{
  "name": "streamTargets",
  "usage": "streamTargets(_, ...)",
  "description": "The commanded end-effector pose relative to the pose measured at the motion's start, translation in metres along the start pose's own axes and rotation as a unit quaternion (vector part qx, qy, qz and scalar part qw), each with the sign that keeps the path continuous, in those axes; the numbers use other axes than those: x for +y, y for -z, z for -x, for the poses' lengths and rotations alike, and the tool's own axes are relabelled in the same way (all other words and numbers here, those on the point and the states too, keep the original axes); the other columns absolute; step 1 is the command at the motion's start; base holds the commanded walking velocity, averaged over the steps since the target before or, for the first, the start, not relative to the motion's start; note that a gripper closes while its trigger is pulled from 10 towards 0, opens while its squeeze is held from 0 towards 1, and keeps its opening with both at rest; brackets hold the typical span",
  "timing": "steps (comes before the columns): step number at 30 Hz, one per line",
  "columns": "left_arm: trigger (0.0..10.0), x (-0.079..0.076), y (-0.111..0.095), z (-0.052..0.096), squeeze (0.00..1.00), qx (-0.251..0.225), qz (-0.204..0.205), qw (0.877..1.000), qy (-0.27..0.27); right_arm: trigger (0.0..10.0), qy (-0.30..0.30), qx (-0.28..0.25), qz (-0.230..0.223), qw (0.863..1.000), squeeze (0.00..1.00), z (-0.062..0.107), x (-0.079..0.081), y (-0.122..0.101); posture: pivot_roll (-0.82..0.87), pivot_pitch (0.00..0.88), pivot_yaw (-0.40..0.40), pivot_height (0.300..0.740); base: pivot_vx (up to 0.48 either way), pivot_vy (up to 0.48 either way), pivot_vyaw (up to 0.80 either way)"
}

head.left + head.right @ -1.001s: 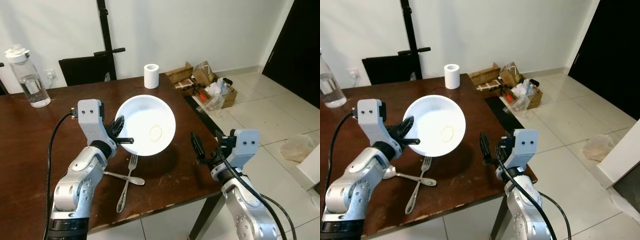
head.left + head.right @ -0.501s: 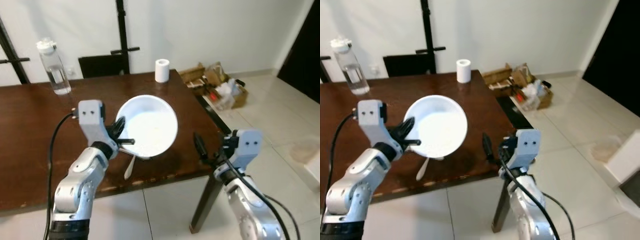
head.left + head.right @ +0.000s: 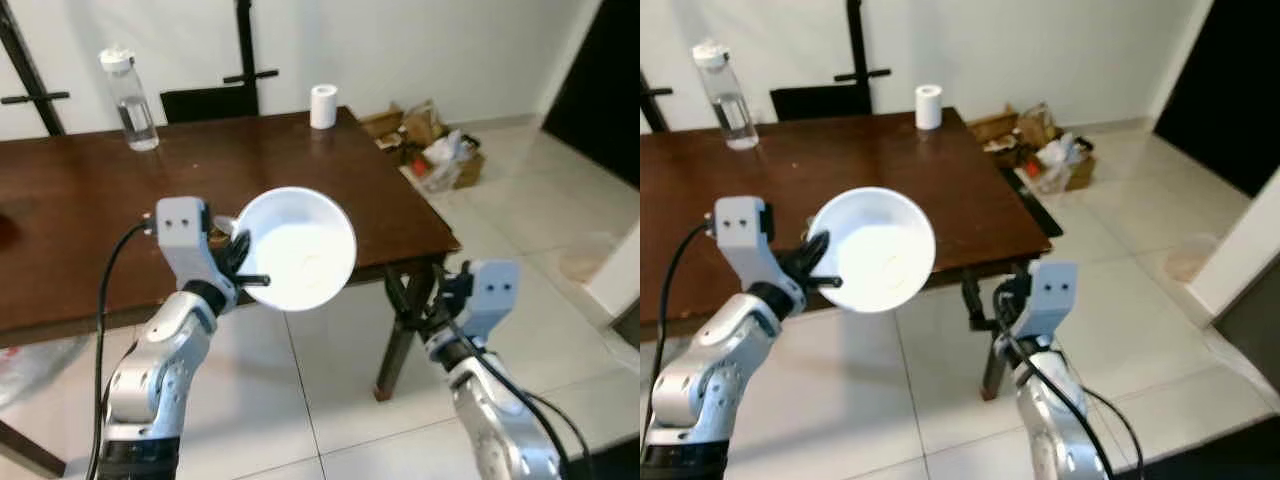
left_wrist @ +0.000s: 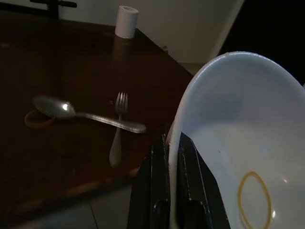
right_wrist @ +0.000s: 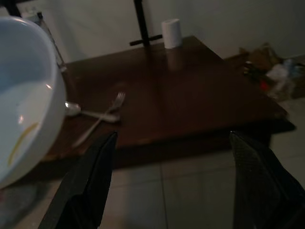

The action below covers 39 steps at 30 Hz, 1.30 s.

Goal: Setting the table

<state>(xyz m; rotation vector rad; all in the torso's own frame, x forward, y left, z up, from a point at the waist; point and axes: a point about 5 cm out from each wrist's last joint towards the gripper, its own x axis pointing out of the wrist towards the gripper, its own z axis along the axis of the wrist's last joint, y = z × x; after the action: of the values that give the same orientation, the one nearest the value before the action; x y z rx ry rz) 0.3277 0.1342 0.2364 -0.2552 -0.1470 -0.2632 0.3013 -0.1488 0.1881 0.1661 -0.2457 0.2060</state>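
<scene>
My left gripper (image 3: 243,268) is shut on the left rim of a white bowl (image 3: 300,248), held up and tilted in front of the brown table (image 3: 120,190). In the left wrist view both fingers (image 4: 162,181) pinch the rim, and a thin yellow ring (image 4: 255,200) lies inside the bowl (image 4: 243,124). A fork (image 4: 117,136) and a spoon (image 4: 59,108) lie crossed on the table near its front edge. My right gripper (image 3: 405,298) is open and holds nothing, low to the right of the bowl, off the table's corner.
A water bottle (image 3: 128,88) and a white paper roll (image 3: 322,105) stand at the table's far edge. Boxes and bags (image 3: 432,150) clutter the floor to the right of the table. Pale tiled floor (image 3: 330,400) lies below me.
The camera has drawn back from the table, so more of the table and floor shows. The bowl stays in my left gripper, and the right gripper stays open.
</scene>
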Motion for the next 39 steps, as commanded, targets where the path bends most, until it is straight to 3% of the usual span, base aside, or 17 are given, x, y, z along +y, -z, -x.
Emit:
streamTargets(1, 10.0, 0.0073, 0.0043, 0.004, 0.0, 0.008, 0.003, 1.0, -0.013, 10.0, -0.008, 0.008, -0.009, 1.0, 0.0, 0.0008, 0.0064, 0.0045, 0.01, 0.079, 0.083, 0.74, -0.435, 0.0, 0.0)
streamTargets(20, 10.0, 0.0072, 0.0047, 0.0033, 0.0, 0.01, 0.004, 1.0, -0.012, 10.0, -0.01, 0.008, -0.01, 1.0, 0.0, 0.0006, 0.0075, 0.0052, 0.01, 0.079, 0.085, 0.74, -0.42, 0.0, 0.0)
streamTargets(35, 10.0, 0.0059, 0.0068, 0.0019, 0.0, 0.015, 0.012, 1.0, -0.012, 10.0, -0.013, 0.015, -0.003, 1.0, 0.0, 0.0, 0.0065, 0.0061, 0.0, 0.066, 0.085, 0.74, 0.0, 0.0, 0.0)
streamTargets(39, 10.0, 0.0051, 0.0079, 0.0021, 0.0, 0.018, 0.009, 1.0, -0.012, 10.0, -0.018, 0.017, 0.003, 1.0, 0.0, 0.0003, 0.0073, 0.0072, 0.0, 0.065, 0.087, 0.74, 0.0, 0.0, 0.7)
